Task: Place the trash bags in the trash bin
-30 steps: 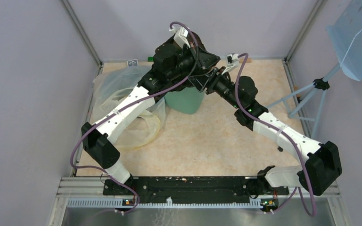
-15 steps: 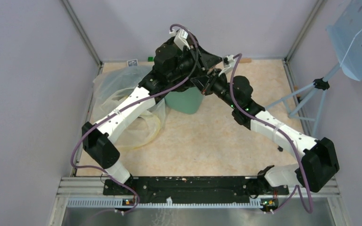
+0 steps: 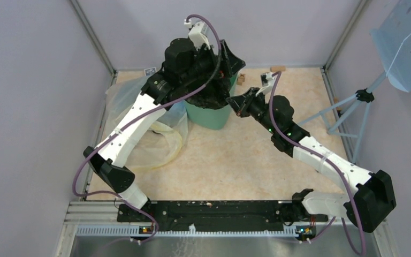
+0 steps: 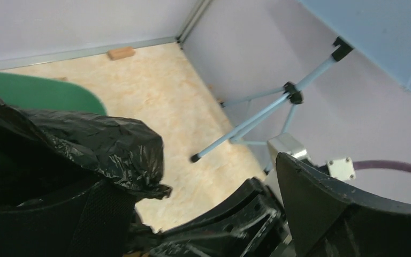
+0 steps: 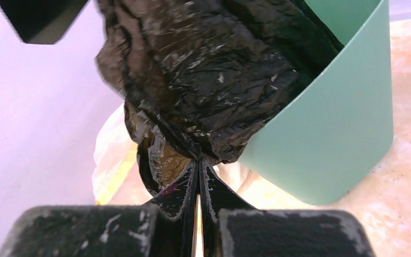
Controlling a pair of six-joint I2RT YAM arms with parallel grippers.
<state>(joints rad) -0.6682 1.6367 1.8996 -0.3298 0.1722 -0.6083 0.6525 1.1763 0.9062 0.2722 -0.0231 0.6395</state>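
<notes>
The mint-green trash bin [image 3: 208, 116] stands at the back middle of the table. A crinkly black trash bag [image 3: 213, 97] is bunched over its rim, part inside and part spilling over the side. Above the bin my left gripper [image 3: 220, 63] hangs open. In the left wrist view its fingers [image 4: 342, 214] stand wide apart, with the bag [image 4: 91, 144] against the left one and the bin's rim [image 4: 43, 93] behind. My right gripper [image 3: 239, 101] is just right of the bin. It [image 5: 198, 160] is shut on a gathered fold of the bag [image 5: 208, 75], beside the bin's wall [image 5: 337, 118].
A large clear bag [image 3: 139, 104] with yellowish contents lies left of the bin, under my left arm. A light-blue tripod stand [image 3: 361, 97] rises at the right wall. Small wooden blocks [image 3: 277, 68] lie by the back wall. Lilac walls close in three sides.
My left gripper has opened, let go of the bag and moved a little to the left. My right gripper has shut on the bag's edge and moved down a little.
</notes>
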